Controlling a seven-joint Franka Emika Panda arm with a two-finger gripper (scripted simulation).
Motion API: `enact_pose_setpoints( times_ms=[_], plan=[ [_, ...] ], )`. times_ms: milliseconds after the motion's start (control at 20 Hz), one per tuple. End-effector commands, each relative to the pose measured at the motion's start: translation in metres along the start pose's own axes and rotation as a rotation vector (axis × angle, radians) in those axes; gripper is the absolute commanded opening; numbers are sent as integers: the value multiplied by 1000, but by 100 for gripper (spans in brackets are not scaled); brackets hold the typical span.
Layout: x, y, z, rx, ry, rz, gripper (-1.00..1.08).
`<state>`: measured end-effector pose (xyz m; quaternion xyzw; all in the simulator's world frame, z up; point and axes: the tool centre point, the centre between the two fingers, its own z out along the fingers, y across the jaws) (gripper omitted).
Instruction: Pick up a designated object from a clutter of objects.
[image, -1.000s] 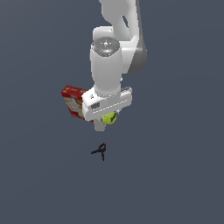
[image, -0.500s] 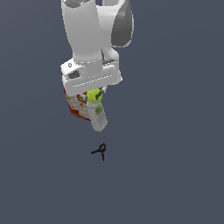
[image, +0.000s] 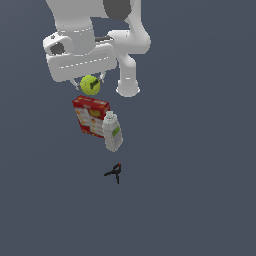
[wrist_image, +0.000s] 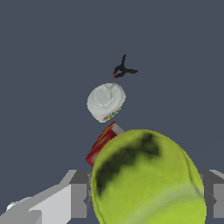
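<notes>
Tennis ball (image: 90, 85) sits clamped in the tool (image: 90, 84), well above the surface (image: 200, 175) and clear of the rest of the clutter. Wrist view: ball (wrist_image: 148, 179) fills the foreground, grey fingers (wrist_image: 78, 192) pressed on either side, so the tool is closed on it w/ contact at roughly opposite sides. Seam + dark patch visible on the ball's face.

Step in hand, by my read: lift/carry w/ ball secured. Pick looks basically done; what's left is holding it stable.

To do it well:
- Keep squeeze steady. Ball is round and fuzzy, prob. compliant, so a slack grip lets it roll out between the pads; no need to crush either.
- Move smooth, no jerks or fast wrist rotation, since only two small contact patches hold it.
- Stay high. Red cracker box (image: 91, 116) stands below the ball in the exterior view, white bottle (image: 113, 131) touching or just beside the box, can't tell which. Black clamp (image: 114, 173) lies apart from both, further off. Any descent here risks knocking box or bottle.
- If a drop-off is needed, translate sideways first over bare surface, then lower.
</notes>
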<state>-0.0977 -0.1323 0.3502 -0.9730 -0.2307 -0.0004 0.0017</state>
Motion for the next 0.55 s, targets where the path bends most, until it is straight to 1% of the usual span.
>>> enact_pose_setpoints(
  times_ms=[0,250,500],
  plan=[
    [-13,6,-14,-1,0,-1,-100],
    [-28,13,-30,-2,-1,-1,-100],
    [-32,16,-35,-3,-1,-1,-100]
  ],
)
